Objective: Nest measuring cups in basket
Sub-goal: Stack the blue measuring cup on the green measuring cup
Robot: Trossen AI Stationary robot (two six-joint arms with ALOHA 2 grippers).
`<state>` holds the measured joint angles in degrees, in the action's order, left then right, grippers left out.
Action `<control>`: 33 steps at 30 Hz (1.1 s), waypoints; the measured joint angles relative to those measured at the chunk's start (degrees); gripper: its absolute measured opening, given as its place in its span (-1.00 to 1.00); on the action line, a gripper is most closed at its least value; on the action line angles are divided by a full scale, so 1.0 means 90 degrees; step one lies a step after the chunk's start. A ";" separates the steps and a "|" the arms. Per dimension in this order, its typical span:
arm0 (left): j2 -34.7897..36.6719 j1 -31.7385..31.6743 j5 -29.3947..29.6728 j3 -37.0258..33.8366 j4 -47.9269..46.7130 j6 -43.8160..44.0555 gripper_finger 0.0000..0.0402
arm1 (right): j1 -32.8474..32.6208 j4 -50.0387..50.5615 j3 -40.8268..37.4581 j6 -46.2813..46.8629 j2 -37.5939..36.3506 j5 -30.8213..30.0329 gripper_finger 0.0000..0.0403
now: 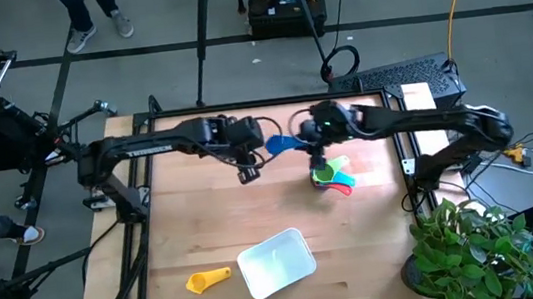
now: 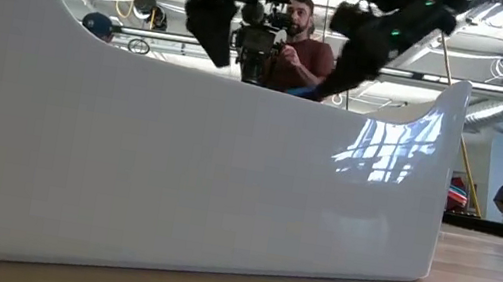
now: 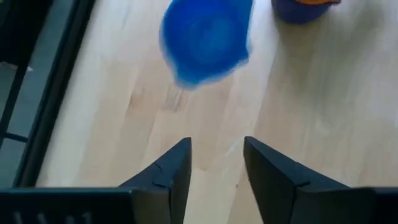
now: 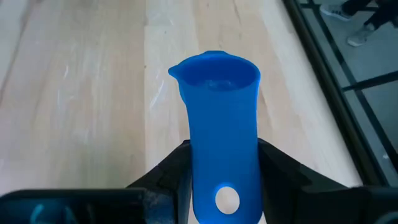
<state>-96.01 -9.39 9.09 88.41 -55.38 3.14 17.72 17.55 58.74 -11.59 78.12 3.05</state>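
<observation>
My right gripper (image 1: 307,148) hangs over the far middle of the table, shut on a blue measuring cup (image 1: 282,145). My left gripper (image 1: 248,172) hovers open just left of that cup, touching nothing; its wrist view shows the blue cup (image 3: 205,40) ahead of its fingers. A cluster of green, light blue and red cups (image 1: 333,174) rests on the table under the right gripper. The yellow cup (image 1: 208,279) lies alone near the front edge, beside the pale basket (image 1: 304,256), which fills the low view (image 2: 179,150). A dark blue cup with orange in it (image 3: 305,6) shows at the left wrist view's edge. My right gripper (image 4: 224,155) pinches the blue cup's flat handle (image 4: 225,180) between its two fingers, near the end with the hole. The fingers lie along the handle, and the bowl (image 4: 214,74) sticks out beyond the fingertips. The cup is lifted clear of the table.
Bare wood lies between the cup cluster and the basket. Dark frame rails run along the table's left, right and far edges. A potted plant (image 1: 469,247) stands off the right near corner. People and a camera rig (image 2: 287,45) stand beyond the far edge.
</observation>
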 joint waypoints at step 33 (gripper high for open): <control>0.0947 0.0802 -0.0402 -0.1944 0.2440 0.0211 -0.25 | -0.0853 -0.0405 -0.4697 0.2382 -0.4856 0.0116 -0.37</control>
<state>-87.48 -2.17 5.48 70.91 -33.43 5.04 10.04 13.91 16.47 9.85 34.41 4.09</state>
